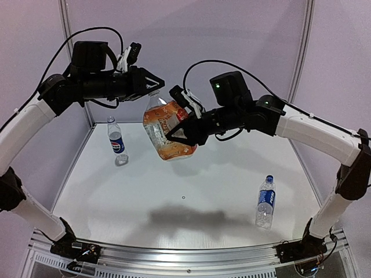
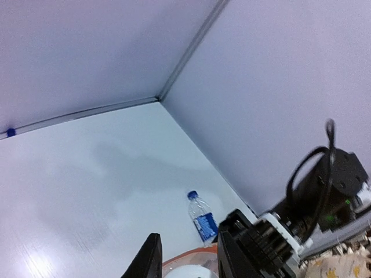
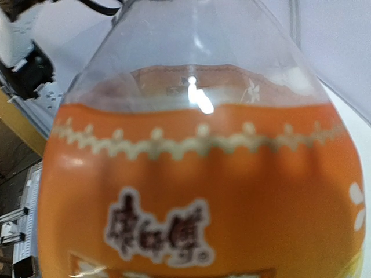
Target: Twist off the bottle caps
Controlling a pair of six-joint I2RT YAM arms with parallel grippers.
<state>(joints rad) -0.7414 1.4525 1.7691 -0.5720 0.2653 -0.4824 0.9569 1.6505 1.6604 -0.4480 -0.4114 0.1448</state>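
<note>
I am holding the orange-labelled bottle (image 1: pixel 157 120) in the air above the worktop (image 1: pixel 191 185), toward 12 o'clock from its middle. The bottle is tilting, with its neck pointing to about 11 o'clock. My right hand (image 1: pixel 177 128) is pinching the bottle's body from the 3 o'clock side. My left hand (image 1: pixel 157 87) is reaching in from 9 o'clock, and its fingers (image 2: pixel 152 259) are pressing together on the whitish cap (image 2: pixel 190 271) at the bottle's neck. A slim blue-labelled bottle (image 1: pixel 265 200) is standing on the worktop at 4 o'clock, well apart from both hands, and is wearing its blue cap (image 1: pixel 269 178). The other slim bottle (image 1: pixel 117 142) is standing at 9 o'clock; I cannot tell whether it is carrying a cap.
</note>
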